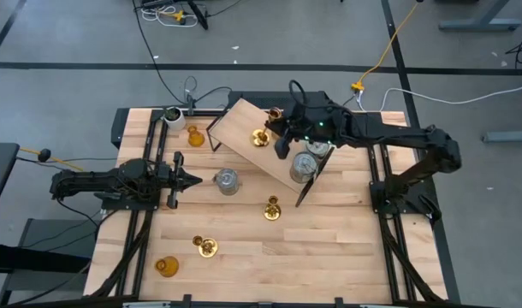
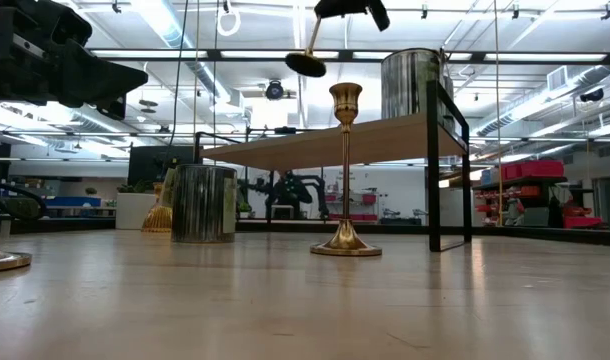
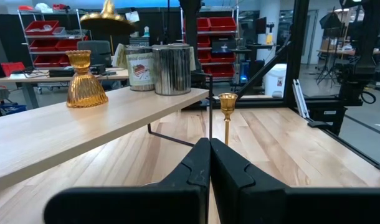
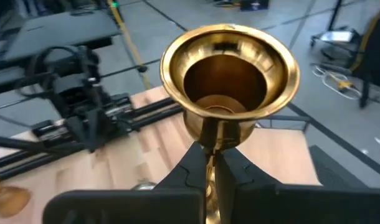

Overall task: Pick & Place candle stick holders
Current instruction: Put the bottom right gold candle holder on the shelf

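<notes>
My right gripper is shut on a slim brass candle stick holder, held in the air over a raised wooden shelf. An amber glass holder and two silver cylinders stand on the shelf. On the table stand a silver cylinder and a brass stick. Another brass one and an amber one are near the front left, and an amber one is at the back left. My left gripper waits shut at the table's left. My right gripper pinches the brass holder's thin stem between its two fingers, just behind the flared round end, which sticks out past the fingertips. The fingers come from the table's right, slanting slightly down. The holder hangs tilted, clear of the shelf, its round end lowest.
The shelf stands on thin black legs at the table's back middle, turned askew. A small white pot with a plant sits at the back left corner. Bare wood lies at the table's front right.
</notes>
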Controlling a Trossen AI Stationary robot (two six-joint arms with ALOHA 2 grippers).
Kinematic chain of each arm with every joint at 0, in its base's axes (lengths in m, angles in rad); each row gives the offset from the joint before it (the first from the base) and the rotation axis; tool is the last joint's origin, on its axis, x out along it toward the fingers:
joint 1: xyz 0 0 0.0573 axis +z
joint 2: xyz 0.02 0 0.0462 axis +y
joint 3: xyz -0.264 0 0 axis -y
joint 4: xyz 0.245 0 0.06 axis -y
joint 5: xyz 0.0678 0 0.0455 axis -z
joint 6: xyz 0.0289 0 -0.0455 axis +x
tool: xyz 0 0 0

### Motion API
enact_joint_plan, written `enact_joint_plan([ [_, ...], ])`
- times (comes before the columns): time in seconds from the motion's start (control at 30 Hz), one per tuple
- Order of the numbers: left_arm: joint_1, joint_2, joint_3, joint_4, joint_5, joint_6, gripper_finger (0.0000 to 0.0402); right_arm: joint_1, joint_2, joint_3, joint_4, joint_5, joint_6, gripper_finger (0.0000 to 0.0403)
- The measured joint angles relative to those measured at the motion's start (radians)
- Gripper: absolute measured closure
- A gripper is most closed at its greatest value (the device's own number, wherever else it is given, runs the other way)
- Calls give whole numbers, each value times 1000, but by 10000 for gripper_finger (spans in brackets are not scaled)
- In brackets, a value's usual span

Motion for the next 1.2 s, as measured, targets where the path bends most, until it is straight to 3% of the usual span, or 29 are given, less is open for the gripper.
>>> enact_joint_plan([
  [0.67,0,0,0,0,0,0,390,-9,196,0,18,45,9,396],
  [1.2,0,0,0,0,0,0,390,-8,198,-1,-41,35,-52,396],
])
